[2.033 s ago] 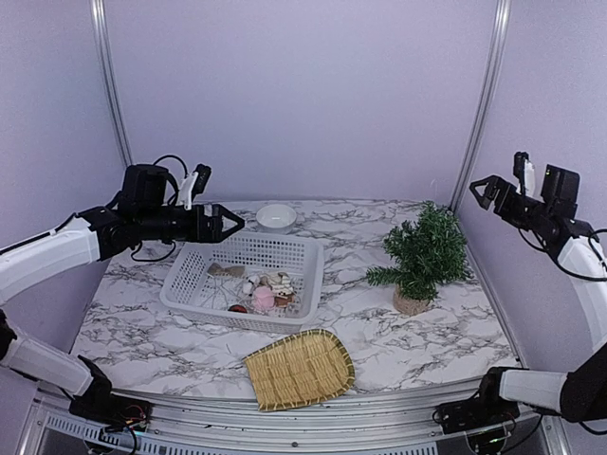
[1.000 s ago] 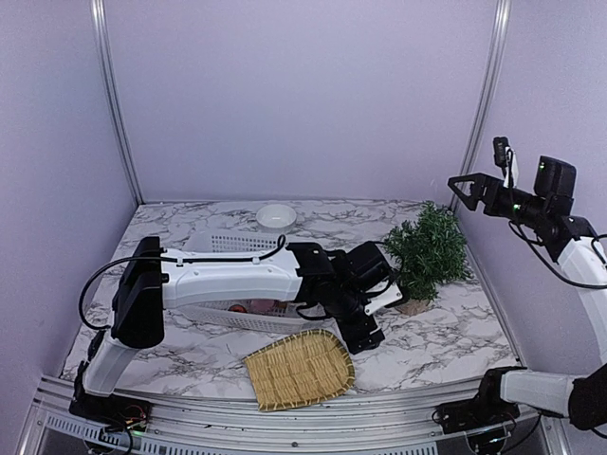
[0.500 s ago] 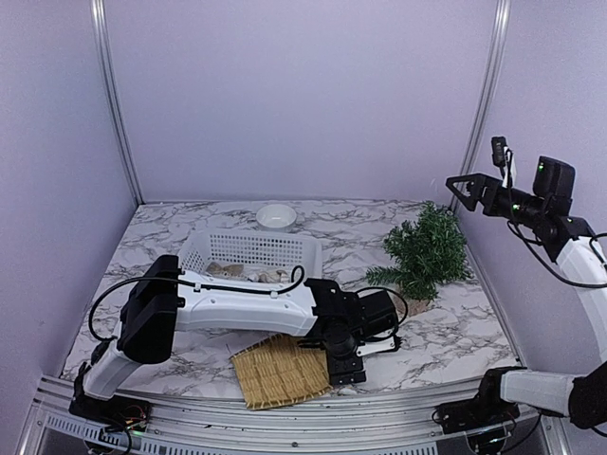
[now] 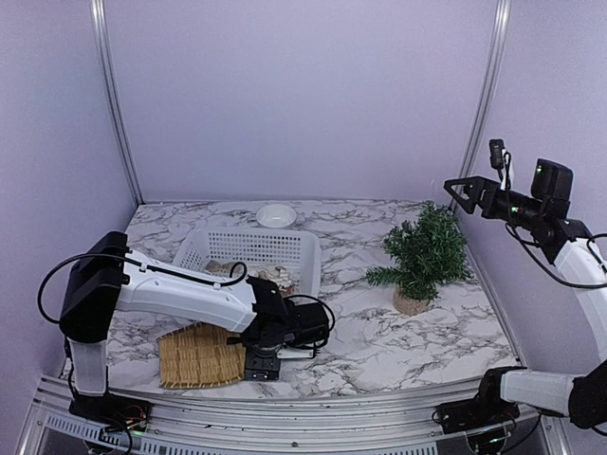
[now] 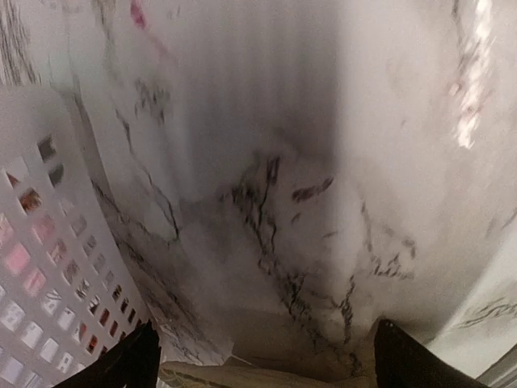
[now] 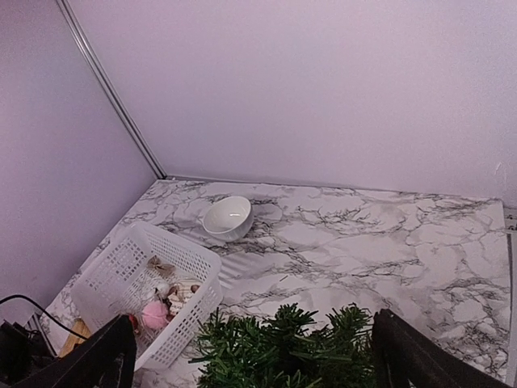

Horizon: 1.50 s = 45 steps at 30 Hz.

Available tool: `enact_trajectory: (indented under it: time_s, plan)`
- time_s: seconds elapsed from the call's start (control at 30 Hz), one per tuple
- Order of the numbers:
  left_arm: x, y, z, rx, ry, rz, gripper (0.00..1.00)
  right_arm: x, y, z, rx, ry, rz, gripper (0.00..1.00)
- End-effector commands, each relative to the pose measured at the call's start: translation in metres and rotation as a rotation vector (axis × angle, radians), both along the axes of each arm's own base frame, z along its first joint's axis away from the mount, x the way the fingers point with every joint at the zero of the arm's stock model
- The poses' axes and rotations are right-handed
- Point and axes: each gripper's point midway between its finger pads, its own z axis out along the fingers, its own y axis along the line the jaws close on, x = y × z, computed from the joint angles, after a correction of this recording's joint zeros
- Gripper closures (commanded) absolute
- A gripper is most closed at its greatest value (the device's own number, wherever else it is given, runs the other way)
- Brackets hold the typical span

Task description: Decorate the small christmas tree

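The small christmas tree (image 4: pixel 424 248), dark green in a tan woven pot (image 4: pixel 411 302), stands on the right of the marble table; its top fills the bottom of the right wrist view (image 6: pixel 299 347). My right gripper (image 4: pixel 462 191) hangs open high above the tree, holding nothing (image 6: pixel 258 360). A white basket (image 4: pixel 251 254) holds ornaments (image 4: pixel 276 280), among them a pink ball (image 6: pixel 155 314). My left arm lies low along the table's front. Its gripper (image 4: pixel 262 364) is open and empty just above the marble (image 5: pixel 271 360), beside the woven bamboo tray (image 4: pixel 197 356).
A small white bowl (image 4: pixel 276 215) sits at the back behind the basket (image 6: pixel 137 279). The bamboo tray's edge (image 5: pixel 242 377) shows under my left fingers, with the basket wall (image 5: pixel 40 267) close on the left. Purple walls enclose the table.
My left arm dropped from above the basket and swept left along the table's front. The bamboo tray slid left with it. The right arm has moved a short way.
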Motion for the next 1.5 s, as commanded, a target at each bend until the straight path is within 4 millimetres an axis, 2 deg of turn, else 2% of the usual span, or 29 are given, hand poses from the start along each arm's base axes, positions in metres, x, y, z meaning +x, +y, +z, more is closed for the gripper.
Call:
enact_trajectory:
  time_s: [0.0, 0.23, 0.3, 0.37, 0.43, 0.5, 0.67, 0.73, 0.87, 0.97, 1.07, 1.13, 1.2, 1.33, 1.4, 1.47]
  plan:
    - [0.011, 0.066, -0.001, 0.143, 0.000, 0.054, 0.07, -0.004, 0.005, 0.012, 0.009, -0.039, 0.024, 0.01]
    - [0.031, 0.139, 0.001, 0.144, -0.023, 0.223, 0.07, -0.003, 0.007, 0.008, 0.017, -0.027, 0.036, 0.01]
    - [0.038, 0.151, 0.004, 0.107, -0.044, 0.270, 0.07, -0.003, 0.008, 0.007, 0.018, -0.023, 0.041, 0.01]
    - [0.044, 0.152, 0.015, 0.033, -0.055, 0.310, 0.07, -0.002, 0.009, 0.006, 0.011, -0.022, 0.042, 0.01]
    - [0.047, 0.135, 0.032, -0.092, -0.058, 0.311, 0.09, -0.003, 0.010, 0.006, 0.003, -0.023, 0.047, 0.01]
    - [0.042, 0.106, 0.051, -0.240, -0.023, 0.274, 0.11, -0.004, 0.011, 0.007, 0.004, -0.028, 0.050, 0.01]
    - [0.024, 0.023, 0.100, -0.451, 0.003, 0.077, 0.13, -0.002, 0.007, -0.003, -0.011, 0.033, 0.019, 0.01]
    - [0.027, -0.013, 0.127, -0.555, 0.000, 0.019, 0.14, -0.006, 0.003, -0.008, -0.018, 0.059, -0.002, 0.01]
    - [0.045, -0.072, 0.159, -0.703, -0.042, -0.042, 0.15, -0.018, -0.003, -0.013, -0.014, 0.090, -0.060, 0.01]
    - [0.067, -0.109, 0.157, -0.718, -0.081, -0.054, 0.14, -0.023, -0.016, -0.021, 0.003, 0.133, -0.137, 0.01]
    - [0.093, -0.134, 0.136, -0.665, -0.128, -0.047, 0.14, -0.024, -0.040, -0.036, 0.055, 0.206, -0.235, 0.01]
    - [0.105, -0.144, 0.124, -0.647, -0.136, -0.035, 0.14, -0.026, -0.057, -0.045, 0.103, 0.245, -0.299, 0.01]
    - [0.115, -0.149, 0.116, -0.656, -0.125, -0.010, 0.16, -0.026, -0.070, -0.055, 0.122, 0.269, -0.361, 0.03]
    - [0.130, -0.153, 0.099, -0.630, -0.133, -0.014, 0.20, -0.032, -0.095, -0.088, 0.198, 0.338, -0.468, 0.05]
    - [0.140, -0.152, 0.091, -0.611, -0.139, -0.010, 0.20, -0.037, -0.108, -0.106, 0.263, 0.364, -0.532, 0.06]
    - [0.151, -0.147, 0.084, -0.599, -0.145, 0.019, 0.21, -0.044, -0.113, -0.126, 0.341, 0.394, -0.560, 0.08]
